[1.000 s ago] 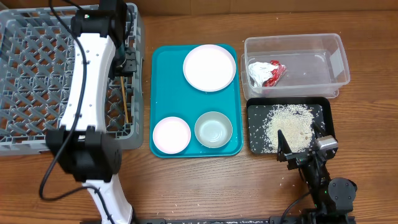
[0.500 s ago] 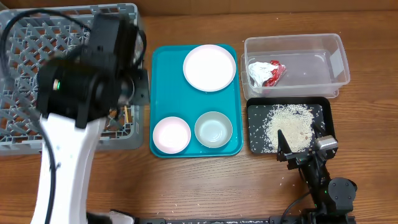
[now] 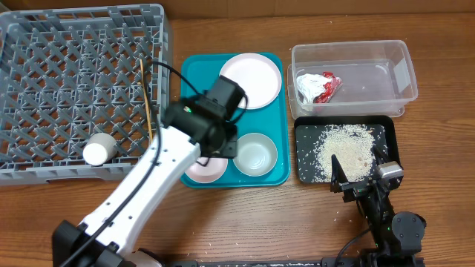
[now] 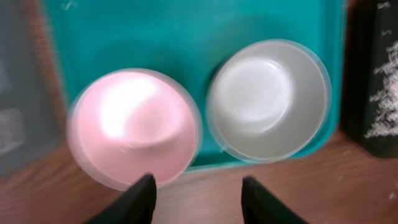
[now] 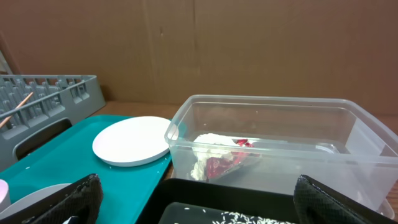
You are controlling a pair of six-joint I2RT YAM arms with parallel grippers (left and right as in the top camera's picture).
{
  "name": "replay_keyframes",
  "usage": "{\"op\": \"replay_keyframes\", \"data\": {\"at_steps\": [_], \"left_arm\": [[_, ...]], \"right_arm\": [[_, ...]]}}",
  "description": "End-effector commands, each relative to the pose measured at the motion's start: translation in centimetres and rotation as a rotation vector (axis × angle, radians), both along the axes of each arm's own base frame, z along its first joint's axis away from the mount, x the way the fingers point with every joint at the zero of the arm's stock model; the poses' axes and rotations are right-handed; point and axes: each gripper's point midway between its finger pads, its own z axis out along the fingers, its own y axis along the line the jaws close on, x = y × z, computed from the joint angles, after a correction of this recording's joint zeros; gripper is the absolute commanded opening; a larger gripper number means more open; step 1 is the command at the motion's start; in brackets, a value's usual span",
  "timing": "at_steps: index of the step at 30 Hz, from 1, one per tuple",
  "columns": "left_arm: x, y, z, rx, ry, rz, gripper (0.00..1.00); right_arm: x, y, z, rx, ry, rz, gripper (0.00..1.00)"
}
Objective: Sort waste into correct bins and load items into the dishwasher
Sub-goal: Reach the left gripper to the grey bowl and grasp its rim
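Over the near end of the teal tray, the left hand hangs with its two dark fingers partly open and nothing between them. Its wrist view looks straight down on a pink bowl and a pale grey-green bowl, which sit side by side at the tray's front edge. Both bowls are upright and look empty. From overhead the left arm covers part of the pink bowl. A white plate lies at the tray's far end, apart from the bowls.

Left of the tray stands the grey dish rack, holding a chopstick laid along its right side and a white cup on its side near the front.

Right of the tray, a clear plastic bin contains a crumpled red-and-white wrapper. Just in front of it, a black tray carries scattered rice.

By that black tray's front edge is the right hand, fingers set far apart and empty, raised well above the wooden surface.
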Motion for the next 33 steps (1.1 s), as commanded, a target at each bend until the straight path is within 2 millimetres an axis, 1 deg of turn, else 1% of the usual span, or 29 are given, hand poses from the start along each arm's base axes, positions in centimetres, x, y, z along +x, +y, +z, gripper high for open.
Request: {"op": "replay_keyframes", "data": {"at_steps": [1,4,6,7,8,10,12,14,15,17,18,20,21,22,23,25,26,28,30,32,33], "left_arm": [[0.2,-2.6,-1.9,-0.075,-0.043,-0.097,0.5],[1.9,-2.1,-3.1,-0.025,-0.121,-0.078,0.51],[2.5,-1.3,-4.2,0.027,-0.126,-0.06,0.49],[2.6,-1.0,-4.9,0.051,-0.118,-0.06,0.47],[2.9,-0.9,-6.1,0.081,-0.101,-0.059,0.47],[3.3,-1.4,-7.3,0.084,-0.091,-0.09,0.47],[3.8,-2.9,-9.0,0.055,-0.073,-0.177,0.46],[3.9,-3.9,-10.3,0.025,-0.053,-0.223,0.43],[3.9,-4.0,-10.9,0.027,-0.041,-0.229,0.43],[3.7,-3.6,-12.1,0.051,-0.015,-0.22,0.36],[3.5,-3.4,-13.0,0.065,0.011,-0.206,0.34],[3.3,-3.3,-13.5,0.068,0.026,-0.192,0.27],[3.3,-3.3,-13.6,0.065,0.033,-0.183,0.22],[3.2,-3.5,-13.6,0.056,0.037,-0.18,0.11],[3.2,-3.7,-13.2,0.041,0.038,-0.182,0.04],[3.5,-4.3,-12.0,0.008,0.031,-0.181,0.04],[3.9,-4.5,-10.9,-0.01,0.023,-0.177,0.04],[4.8,-4.7,-8.2,-0.039,0.004,-0.163,0.04],[5.8,-4.0,-4.6,-0.036,-0.033,-0.14,0.04],[6.8,-2.2,-0.8,0.019,-0.087,-0.098,0.04],[7.4,1.3,3.0,0.148,-0.152,-0.034,0.04]], "right_arm": [[0.0,-0.1,-0.1,0.003,-0.007,-0.005,1.0],[0.0,-0.1,-0.1,0.003,-0.007,-0.005,1.0],[0.0,-0.1,-0.1,0.003,-0.007,-0.005,1.0],[0.0,-0.1,-0.1,0.003,-0.007,-0.005,1.0],[0.0,-0.1,-0.1,0.003,-0.007,-0.005,1.0],[0.0,-0.1,-0.1,0.003,-0.007,-0.005,1.0],[0.0,-0.1,-0.1,0.003,-0.007,-0.005,1.0],[0.0,-0.1,-0.1,0.003,-0.007,-0.005,1.0],[0.0,-0.1,-0.1,0.003,-0.007,-0.005,1.0],[0.0,-0.1,-0.1,0.003,-0.007,-0.005,1.0],[0.0,-0.1,-0.1,0.003,-0.007,-0.005,1.0],[0.0,-0.1,-0.1,0.003,-0.007,-0.005,1.0],[0.0,-0.1,-0.1,0.003,-0.007,-0.005,1.0],[0.0,-0.1,-0.1,0.003,-0.007,-0.005,1.0],[0.0,-0.1,-0.1,0.003,-0.007,-0.005,1.0],[0.0,-0.1,-0.1,0.003,-0.007,-0.005,1.0],[0.0,-0.1,-0.1,0.003,-0.007,-0.005,1.0],[0.0,-0.1,-0.1,0.003,-0.007,-0.005,1.0],[0.0,-0.1,-0.1,0.003,-0.007,-0.005,1.0],[0.0,-0.1,-0.1,0.003,-0.007,-0.005,1.0],[0.0,-0.1,-0.1,0.003,-0.007,-0.005,1.0]]}}
